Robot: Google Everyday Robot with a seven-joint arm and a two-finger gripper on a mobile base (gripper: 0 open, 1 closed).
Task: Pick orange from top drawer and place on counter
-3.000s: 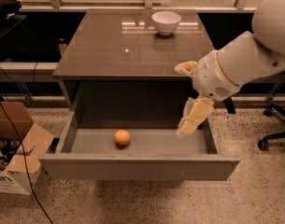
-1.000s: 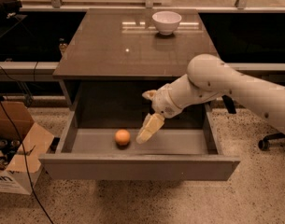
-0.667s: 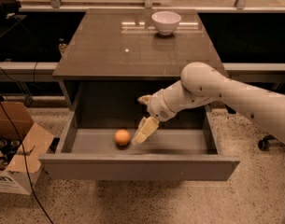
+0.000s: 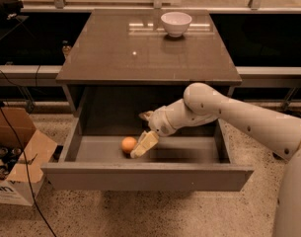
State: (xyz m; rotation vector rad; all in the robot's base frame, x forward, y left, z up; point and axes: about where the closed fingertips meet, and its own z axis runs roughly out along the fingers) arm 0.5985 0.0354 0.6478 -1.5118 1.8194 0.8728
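Note:
The top drawer (image 4: 147, 177) is pulled open below the counter (image 4: 145, 51). The orange (image 4: 128, 144) lies on the drawer's grey floor, left of the middle. My gripper (image 4: 142, 146) has reached down into the drawer from the right. Its cream fingertips sit right beside the orange on its right side, touching or almost touching it. The white arm stretches in from the right edge of the view.
A white bowl (image 4: 176, 23) stands at the back of the counter. An open cardboard box (image 4: 17, 169) with cables sits on the floor to the left of the drawer. Dark shelving and a rail run behind the cabinet.
My gripper has moved left and down inside the drawer, from the right side over to the orange. The orange has stayed in place.

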